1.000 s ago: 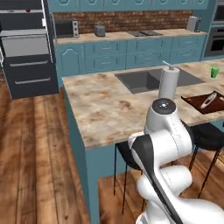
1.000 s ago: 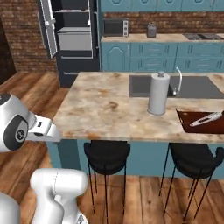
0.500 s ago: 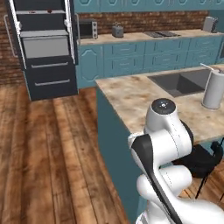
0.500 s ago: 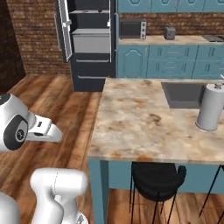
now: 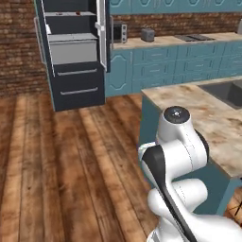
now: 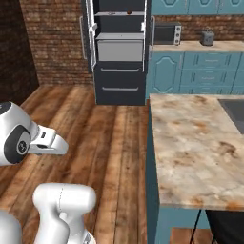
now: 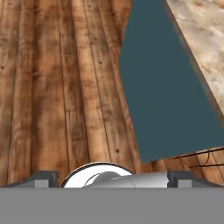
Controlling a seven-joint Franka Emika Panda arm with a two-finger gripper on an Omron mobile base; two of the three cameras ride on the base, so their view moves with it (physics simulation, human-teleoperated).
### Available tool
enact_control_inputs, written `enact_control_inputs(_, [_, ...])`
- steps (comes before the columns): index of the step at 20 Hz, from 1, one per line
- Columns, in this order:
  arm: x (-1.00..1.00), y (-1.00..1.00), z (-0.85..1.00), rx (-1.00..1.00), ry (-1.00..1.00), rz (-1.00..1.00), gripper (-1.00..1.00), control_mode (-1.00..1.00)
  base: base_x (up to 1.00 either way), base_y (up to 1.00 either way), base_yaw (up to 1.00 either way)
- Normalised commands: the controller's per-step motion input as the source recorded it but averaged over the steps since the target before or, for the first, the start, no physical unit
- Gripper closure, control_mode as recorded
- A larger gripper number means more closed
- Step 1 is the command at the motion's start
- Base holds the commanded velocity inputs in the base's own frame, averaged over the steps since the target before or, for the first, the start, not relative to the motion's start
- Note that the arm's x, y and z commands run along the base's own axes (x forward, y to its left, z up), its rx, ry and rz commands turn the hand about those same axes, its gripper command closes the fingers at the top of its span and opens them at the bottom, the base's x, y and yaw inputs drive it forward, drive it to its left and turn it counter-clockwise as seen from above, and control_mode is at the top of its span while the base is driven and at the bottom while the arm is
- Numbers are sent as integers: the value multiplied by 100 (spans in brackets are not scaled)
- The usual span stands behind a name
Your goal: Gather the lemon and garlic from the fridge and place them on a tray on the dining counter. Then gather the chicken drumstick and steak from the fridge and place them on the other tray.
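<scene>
The charcoal-black fridge [image 5: 75, 56] [image 6: 119, 52] stands ahead against the brick wall, its upper doors swung open on shelves and a grey drawer. Its contents are too small to tell; lemon, garlic, steak and drumstick are hidden, and the trays are out of view. The marbled dining counter [image 5: 208, 118] [image 6: 200, 147] lies to my right, with a corner of its sink [image 5: 229, 92]. In the hand view my gripper [image 7: 113, 178] points down at the wooden floor beside the counter's teal base [image 7: 170, 96]. Its fingertips [image 7: 41, 178] stand wide apart, open, with nothing between them.
Wooden floor [image 6: 109, 138] stretches from the base to the fridge. A teal cabinet run [image 5: 179, 61] at the back wall carries a microwave [image 6: 167, 33] and a toaster [image 6: 207, 37]. The counter's corner [image 6: 152, 97] juts toward the path.
The whole picture has shifted: the base has swung left, away from the counter. The fridge now sits ahead and larger; the sink, paper roll and tray slid off to the right.
</scene>
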Motion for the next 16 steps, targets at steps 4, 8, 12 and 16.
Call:
enact_control_inputs(4, [0,0,0,0,0,0,-100,100,57,92,0])
enact_control_inputs(8, [0,0,0,0,0,0,-100,100,85,51,4])
enact_control_inputs(12, [0,0,0,0,0,0,-100,100,68,3,10])
enact_control_inputs(16, [0,0,0,0,0,0,-100,100,48,0,9])
